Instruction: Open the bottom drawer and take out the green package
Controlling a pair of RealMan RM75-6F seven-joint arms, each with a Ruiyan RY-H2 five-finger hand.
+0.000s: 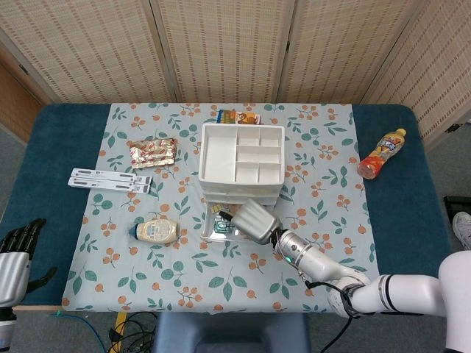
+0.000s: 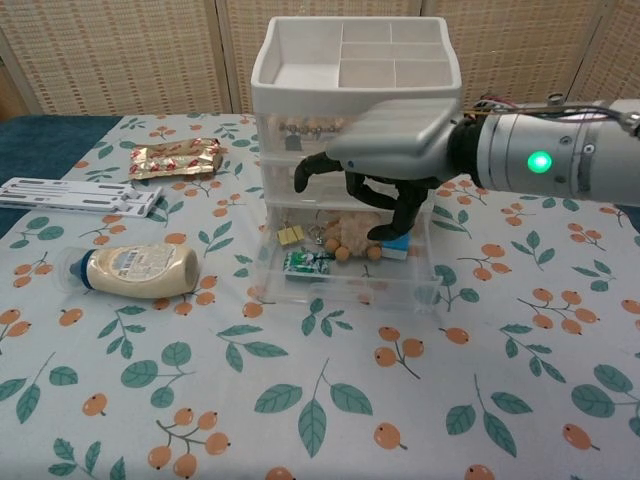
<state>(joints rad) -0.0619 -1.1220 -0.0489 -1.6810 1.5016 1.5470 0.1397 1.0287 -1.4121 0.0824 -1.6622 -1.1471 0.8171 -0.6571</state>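
Observation:
The white drawer unit (image 1: 241,153) (image 2: 355,60) stands mid-table with its clear bottom drawer (image 2: 345,292) pulled out toward me. Inside it the green package (image 2: 307,263) (image 1: 223,229) lies flat at the front left, beside small yellow, tan and blue items. My right hand (image 1: 255,220) (image 2: 390,150) hovers over the drawer, its dark thumb (image 2: 385,225) hanging down into the right part and the fingers pointing left. It holds nothing and stays clear of the green package. My left hand (image 1: 18,250) hovers at the table's near left edge, empty, fingers apart.
A mayonnaise bottle (image 1: 156,231) (image 2: 135,270) lies left of the drawer. Further left are a red-gold snack pack (image 1: 152,152) (image 2: 177,157) and white strips (image 1: 110,180) (image 2: 75,195). An orange drink bottle (image 1: 381,154) lies far right, and an orange packet (image 1: 239,117) sits behind the unit.

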